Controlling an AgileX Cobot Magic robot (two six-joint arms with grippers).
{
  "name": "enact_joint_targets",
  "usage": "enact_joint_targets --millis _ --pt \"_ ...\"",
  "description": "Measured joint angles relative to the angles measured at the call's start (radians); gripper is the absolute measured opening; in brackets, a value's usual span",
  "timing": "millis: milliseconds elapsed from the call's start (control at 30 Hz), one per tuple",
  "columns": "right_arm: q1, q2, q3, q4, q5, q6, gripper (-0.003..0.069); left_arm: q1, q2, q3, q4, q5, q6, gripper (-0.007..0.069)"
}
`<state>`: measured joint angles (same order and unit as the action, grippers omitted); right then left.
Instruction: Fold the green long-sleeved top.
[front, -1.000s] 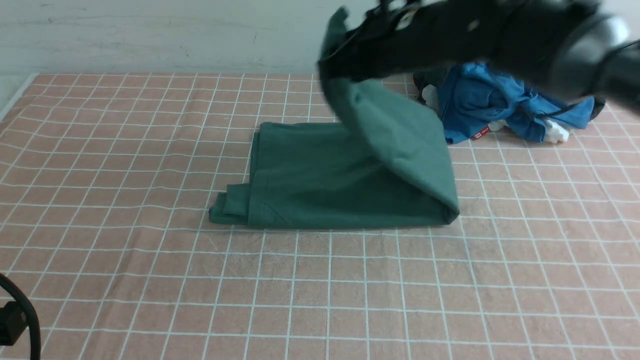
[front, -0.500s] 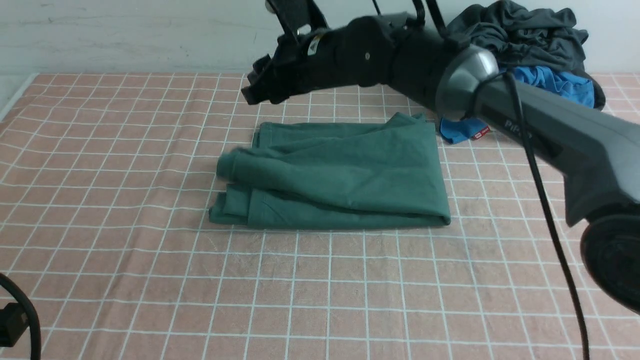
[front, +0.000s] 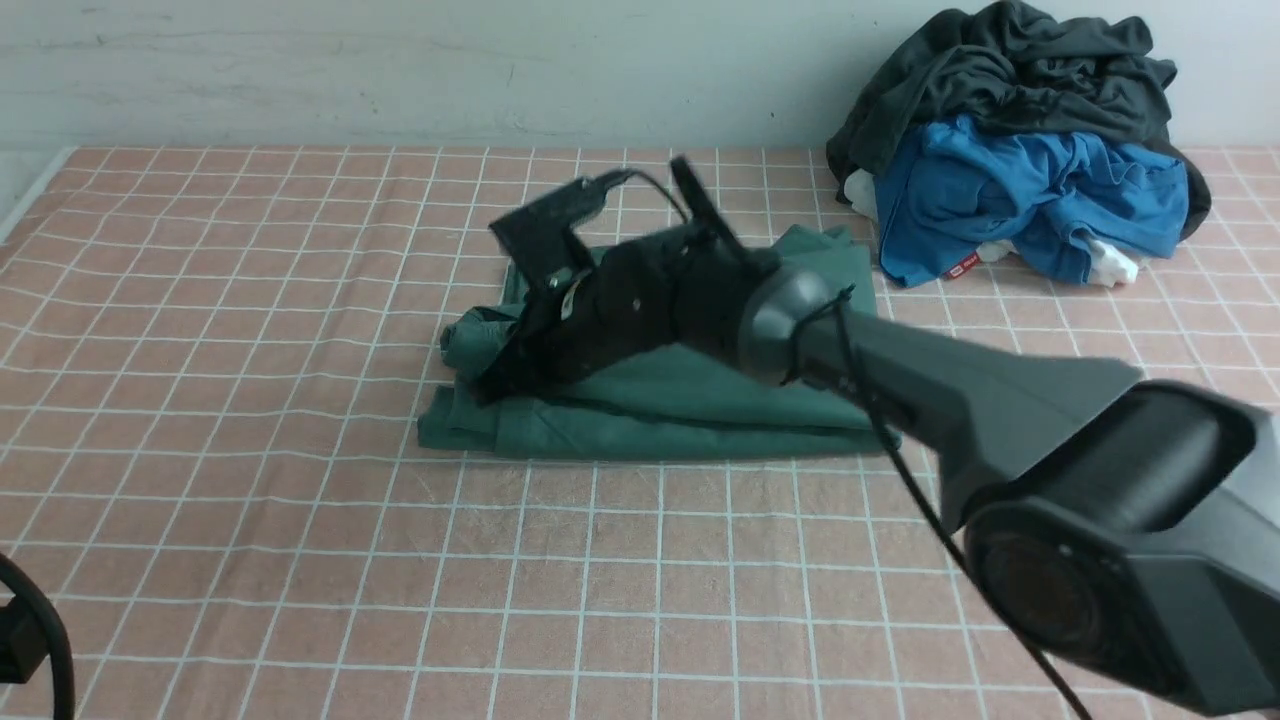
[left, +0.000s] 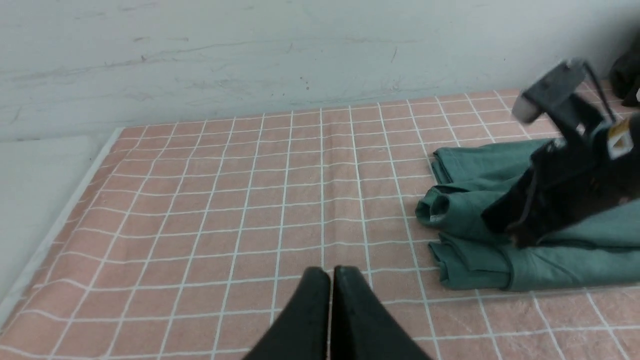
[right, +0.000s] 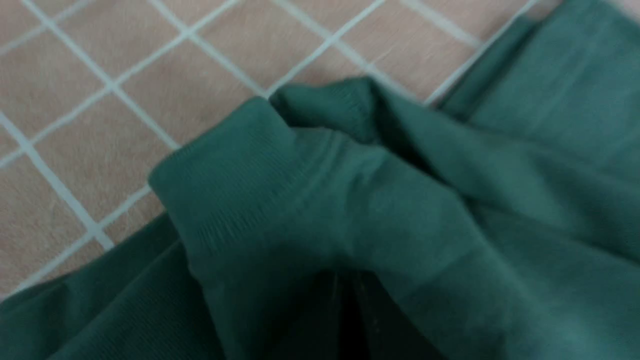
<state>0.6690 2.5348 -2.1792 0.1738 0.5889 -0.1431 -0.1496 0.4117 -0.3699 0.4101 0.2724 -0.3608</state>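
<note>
The green long-sleeved top (front: 700, 410) lies folded into a rough rectangle in the middle of the pink checked cloth. It also shows in the left wrist view (left: 550, 260). My right arm reaches across it from the right. My right gripper (front: 495, 385) is down on the top's left end, next to a rolled ribbed cuff (right: 225, 165). Its dark fingers sit together, shut, with the tips (right: 345, 280) pushed against the green fabric. My left gripper (left: 330, 272) hovers shut and empty over bare cloth, left of the top.
A heap of clothes sits at the back right by the wall: a dark grey garment (front: 1010, 70) on a bright blue one (front: 1020, 190). The table's left edge (left: 65, 215) runs beside a white surface.
My right gripper carried the lifted half of the top over to the left, let it drop, then came down shut onto the top's left end. The left arm stayed still.
</note>
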Motion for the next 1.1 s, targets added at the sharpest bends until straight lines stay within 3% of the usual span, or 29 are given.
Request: enact_joint_targets --millis 133,233,400,533,900,967,1100 --pt "0.011 -0.014 -0.003 -0.042 0.021 0.000 -0.0012 0.000 -0.040 0.000 0.001 -0.012 0.002 -0.0003" --pt "0.016 -0.098 0.005 -0.146 0.122 -0.005 -0.0013 0.000 -0.168 0.004 0.010 -0.010 0.034 -0.0003" --pt "0.017 -0.360 0.005 -0.316 0.223 -0.015 -0.0014 0.000 -0.378 0.083 0.026 -0.010 0.088 -0.0003" --pt "0.015 -0.578 -0.005 -0.385 0.298 -0.015 -0.0014 0.000 -0.424 0.162 0.060 -0.042 0.144 -0.0003" --pt "0.008 -0.941 0.032 -0.410 0.645 0.001 -0.0013 0.000 -0.424 0.211 0.099 -0.136 0.175 -0.0003" --pt "0.007 -0.985 0.087 -0.414 0.662 0.001 -0.0013 0.000 -0.424 0.211 0.100 -0.136 0.175 -0.0003" --pt "0.007 -1.210 0.394 -0.411 0.628 0.002 -0.0010 0.000 -0.424 0.211 0.102 -0.136 0.175 -0.0003"
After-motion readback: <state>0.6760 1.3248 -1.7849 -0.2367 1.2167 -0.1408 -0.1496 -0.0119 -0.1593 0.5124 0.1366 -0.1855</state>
